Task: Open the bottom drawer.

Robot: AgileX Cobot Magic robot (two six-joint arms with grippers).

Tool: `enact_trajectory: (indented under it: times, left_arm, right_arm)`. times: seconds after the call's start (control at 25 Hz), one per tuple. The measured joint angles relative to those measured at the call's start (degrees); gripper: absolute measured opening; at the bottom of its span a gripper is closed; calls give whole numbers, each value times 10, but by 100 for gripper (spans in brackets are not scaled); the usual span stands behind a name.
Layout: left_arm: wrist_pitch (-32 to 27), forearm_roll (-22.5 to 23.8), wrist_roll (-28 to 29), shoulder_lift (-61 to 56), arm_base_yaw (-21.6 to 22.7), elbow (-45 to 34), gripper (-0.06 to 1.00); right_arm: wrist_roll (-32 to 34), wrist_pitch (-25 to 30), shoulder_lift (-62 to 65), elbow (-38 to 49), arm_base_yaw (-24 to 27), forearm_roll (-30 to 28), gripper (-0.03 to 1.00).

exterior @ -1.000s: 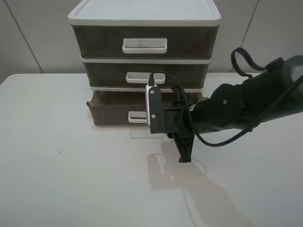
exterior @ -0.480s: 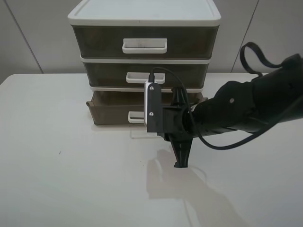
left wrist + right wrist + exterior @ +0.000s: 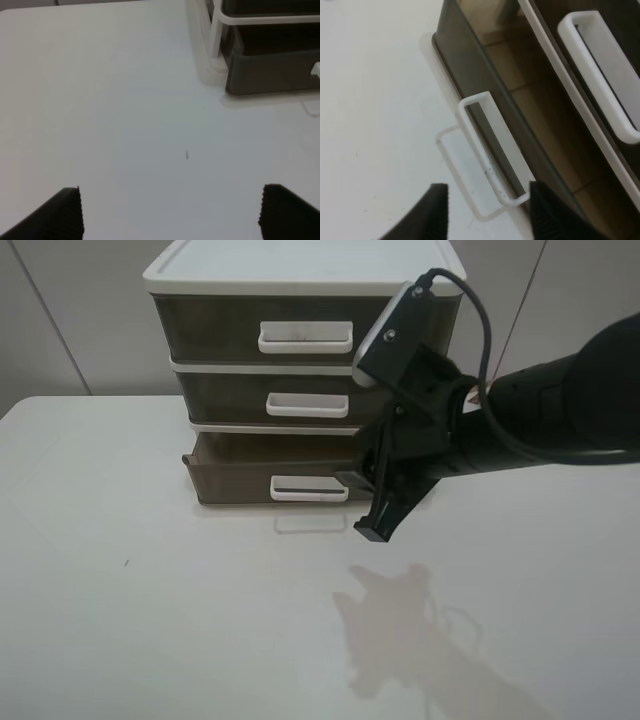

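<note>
White table [image 3: 150,620] fills the high view, with a white-framed three-drawer unit [image 3: 300,265] standing at its 12 o'clock edge against a pale wall. At the foot of the unit the bottom drawer [image 3: 240,478] juts a little forward of the frame, and its small white handle [image 3: 310,488] faces 6 o'clock. Above it sit the middle drawer [image 3: 230,400] and the top drawer [image 3: 210,335], both flush with the frame. What any of them holds cannot be told through the smoky fronts.

The right gripper [image 3: 372,512] hangs just at 4 o'clock of the handle, fingers pointing down and spread, clasping nothing. A second ago it stood lower over the table and its wrist camera hid the handle's right end. Now the arm is raised and tilted, the camera sits up by the top drawer's right end, and the handle shows whole. The drawer juts out as far as it did then.

Only the right wrist view shows the gap between the dark fingers [image 3: 437,210], the handle's near end lying within it and the handle's reflection on the table. Only the left wrist view shows the left gripper [image 3: 170,215], spread wide and empty over bare table, well apart from the bottom drawer's corner [image 3: 270,75]
</note>
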State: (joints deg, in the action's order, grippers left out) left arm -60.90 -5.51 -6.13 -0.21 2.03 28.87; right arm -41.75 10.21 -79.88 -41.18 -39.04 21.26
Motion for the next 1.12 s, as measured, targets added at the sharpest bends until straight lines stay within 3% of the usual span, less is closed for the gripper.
enact_trajectory:
  times: [0.08,0.16,0.28,0.4,0.72,1.12]
  left_arm:
    - [0,0,0,0,0,0,72]
    - [0,0,0,0,0,0,72]
    - [0,0,0,0,0,0,72]
    - [0,0,0,0,0,0,72]
    - [0,0,0,0,0,0,72]
    - [0,0,0,0,0,0,72]
  right_arm:
    - [107,27,26,0,16,-24,63]
    - [225,66,54,0,36,-50,73]
    - [356,134,106,0,73,-99,78]
    - [429,216,178,0,127,-147,79]
    - [446,379,437,0,315,-173,79]
    - [437,447,712,0,327,-248,79]
